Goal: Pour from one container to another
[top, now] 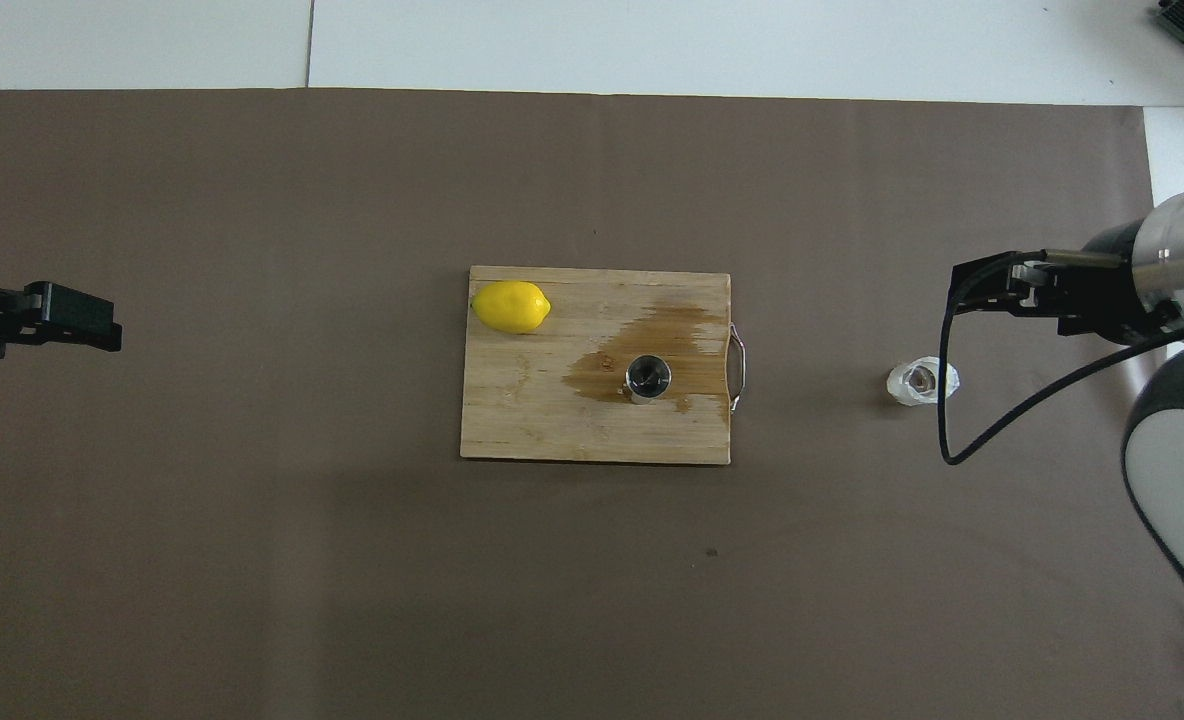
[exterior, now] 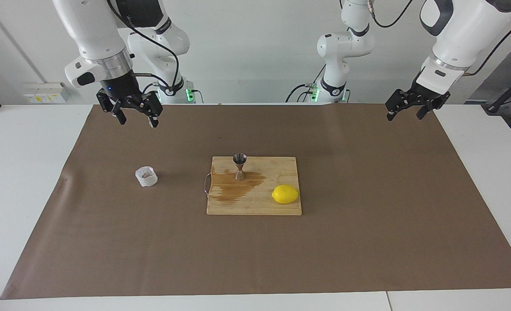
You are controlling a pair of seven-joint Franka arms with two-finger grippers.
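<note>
The small clear cup (exterior: 146, 176) stands upright on the brown mat toward the right arm's end; it also shows in the overhead view (top: 922, 381) with a brownish tint inside. The steel jigger (exterior: 240, 166) stands upright on the wooden board (exterior: 255, 208), in a brown wet stain; from above its open top (top: 648, 376) shows. My right gripper (exterior: 137, 122) hangs open and empty, high over the mat, apart from the cup; it also shows in the overhead view (top: 987, 287). My left gripper (exterior: 405, 114) is open and empty, waiting over the mat's edge at the left arm's end (top: 87, 330).
A yellow lemon (exterior: 285, 194) lies on the board's corner farther from the robots, toward the left arm's end (top: 511, 306). The board has a wire handle (top: 738, 366) on the side facing the cup. A black cable (top: 952, 400) loops from the right arm over the cup.
</note>
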